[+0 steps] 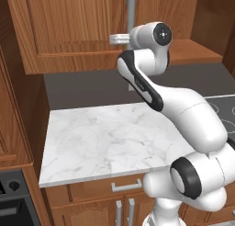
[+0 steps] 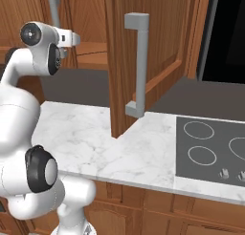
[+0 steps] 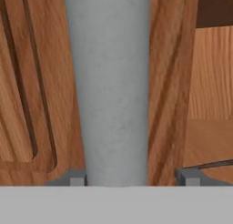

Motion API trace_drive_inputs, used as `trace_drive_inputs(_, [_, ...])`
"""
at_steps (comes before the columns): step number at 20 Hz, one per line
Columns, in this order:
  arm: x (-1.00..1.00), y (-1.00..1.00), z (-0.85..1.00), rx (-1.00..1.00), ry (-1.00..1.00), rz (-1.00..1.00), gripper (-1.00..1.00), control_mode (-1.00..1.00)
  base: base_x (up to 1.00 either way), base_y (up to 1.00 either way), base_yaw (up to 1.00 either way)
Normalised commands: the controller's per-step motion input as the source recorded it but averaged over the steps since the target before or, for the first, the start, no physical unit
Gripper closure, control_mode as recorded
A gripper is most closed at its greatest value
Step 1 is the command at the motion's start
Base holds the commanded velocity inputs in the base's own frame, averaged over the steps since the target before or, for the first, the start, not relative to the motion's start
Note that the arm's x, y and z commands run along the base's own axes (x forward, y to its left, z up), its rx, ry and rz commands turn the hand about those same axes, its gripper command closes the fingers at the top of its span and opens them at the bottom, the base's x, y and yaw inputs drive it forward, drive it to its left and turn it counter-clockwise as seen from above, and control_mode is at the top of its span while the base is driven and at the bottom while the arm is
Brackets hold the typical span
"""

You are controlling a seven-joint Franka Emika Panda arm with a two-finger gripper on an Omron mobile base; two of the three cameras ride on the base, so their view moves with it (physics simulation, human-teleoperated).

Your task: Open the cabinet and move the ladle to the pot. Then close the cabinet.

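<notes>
Overhead, the cabinet (image 1: 69, 32) hangs above the marble tabletop (image 1: 101, 138), its right door (image 2: 153, 48) already swung out toward the near side. Its left door is shut, and that door's grey bar handle (image 3: 111, 91) runs vertically, straight ahead of the hand (image 3: 134, 177). The fingertips (image 3: 75, 178) flank the bar, spread with a visible gap only at the right tip, pinching nothing yet. The stovetop (image 2: 210, 143) lies right.

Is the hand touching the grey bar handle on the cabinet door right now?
Apart. In the hand view the bar handle stands between the hand's fingertips, with a visible gap at the right tip.
</notes>
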Motion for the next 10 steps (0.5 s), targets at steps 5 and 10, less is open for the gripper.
trace_drive_inputs(5, [0.02, 0.92, -0.04, 0.00, 0.00, 0.14, 1.00, -1.00, 0.00, 0.00, 0.00])
trace_drive_inputs(10, [-0.23, 1.00, 0.00, 0.00, 0.00, 0.12, 1.00, -1.00, 0.00, 0.00, 0.00])
